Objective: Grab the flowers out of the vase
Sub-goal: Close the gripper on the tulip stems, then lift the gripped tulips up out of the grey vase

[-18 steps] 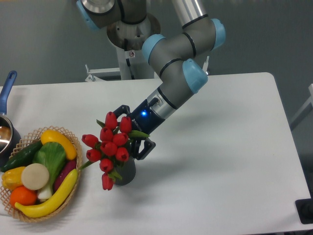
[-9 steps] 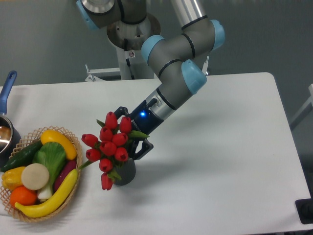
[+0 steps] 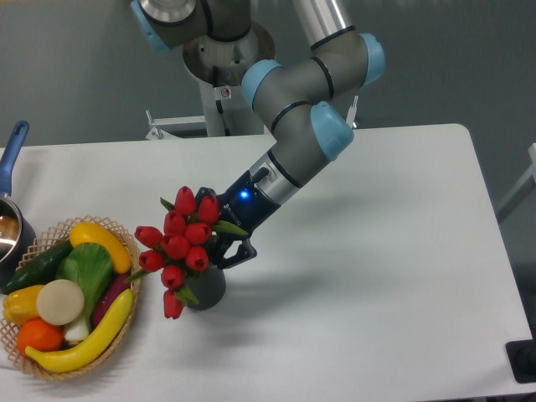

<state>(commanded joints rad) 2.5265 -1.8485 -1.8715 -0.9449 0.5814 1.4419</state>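
Note:
The flowers [image 3: 177, 244], a bunch of red tulip buds with green leaves, stand in the dark grey vase [image 3: 207, 288] on the white table. The bunch leans left, toward the basket. My gripper [image 3: 224, 244] reaches in from the upper right and sits right behind the buds, just above the vase's mouth. One dark finger [image 3: 238, 252] shows to the right of the bunch; the other is hidden by the flowers. The stems are hidden, so I cannot see whether the fingers are closed on them.
A wicker basket [image 3: 116, 335] with banana, cucumber, orange and other vegetables stands at the front left, close to the flowers. A blue-handled metal pot [image 3: 12, 213] is at the left edge. The arm [image 3: 301, 134] spans from the back centre.
The flowers, the vase and my gripper have all shifted a little to the left, closer to the basket.

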